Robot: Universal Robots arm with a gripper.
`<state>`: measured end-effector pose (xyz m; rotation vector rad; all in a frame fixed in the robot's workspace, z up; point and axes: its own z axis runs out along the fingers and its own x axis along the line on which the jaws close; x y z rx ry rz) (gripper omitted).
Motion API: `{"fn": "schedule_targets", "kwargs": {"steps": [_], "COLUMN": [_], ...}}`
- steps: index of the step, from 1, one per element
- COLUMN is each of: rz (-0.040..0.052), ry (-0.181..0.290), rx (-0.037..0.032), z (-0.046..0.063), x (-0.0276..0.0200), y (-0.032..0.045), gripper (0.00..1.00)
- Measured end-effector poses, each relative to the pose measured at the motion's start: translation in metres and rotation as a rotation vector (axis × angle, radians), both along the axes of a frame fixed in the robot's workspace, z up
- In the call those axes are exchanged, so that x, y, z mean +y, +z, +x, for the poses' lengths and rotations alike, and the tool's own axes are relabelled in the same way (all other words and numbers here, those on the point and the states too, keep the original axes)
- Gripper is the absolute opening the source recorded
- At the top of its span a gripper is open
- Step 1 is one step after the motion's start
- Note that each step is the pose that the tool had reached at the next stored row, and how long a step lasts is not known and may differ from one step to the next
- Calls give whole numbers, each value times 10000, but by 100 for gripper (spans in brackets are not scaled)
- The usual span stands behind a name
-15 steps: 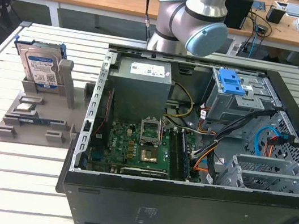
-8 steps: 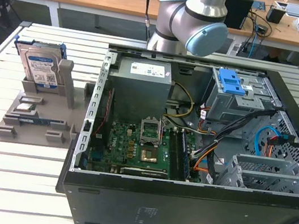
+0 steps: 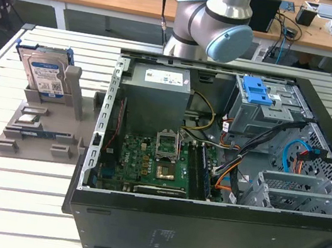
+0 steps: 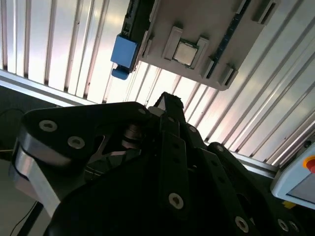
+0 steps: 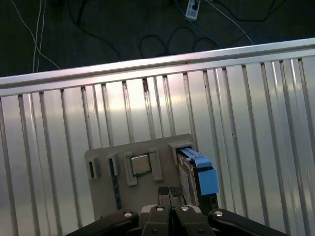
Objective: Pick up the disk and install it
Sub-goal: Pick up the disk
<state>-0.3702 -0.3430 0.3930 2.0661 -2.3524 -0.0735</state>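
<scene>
My claw (image 5: 170, 191) is pinched together on nothing, hanging above the holder (image 5: 100, 194) where the disk (image 3: 45, 76) stands upright — drop in like this and I reckon I'd clip its blue rail (image 5: 205, 176), tipping it.

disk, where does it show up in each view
Exterior view: disk stands upright in the grey fixture, at the exterior view's left of the computer case.
First wrist view: disk at the fixture's edge.
Second wrist view: disk edge-on beside the fixture.
Shared landmark: the grey fixture.
</scene>
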Motion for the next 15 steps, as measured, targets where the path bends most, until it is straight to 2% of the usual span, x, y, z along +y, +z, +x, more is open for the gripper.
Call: {"fn": "schedule_targets", "kwargs": {"steps": [10,15], "rz": [0,0], "ry": [1131,1550], "rx": [0,0], "z": [0,0], "x": [0,0], "y": [0,0], "gripper": [11,11]}}
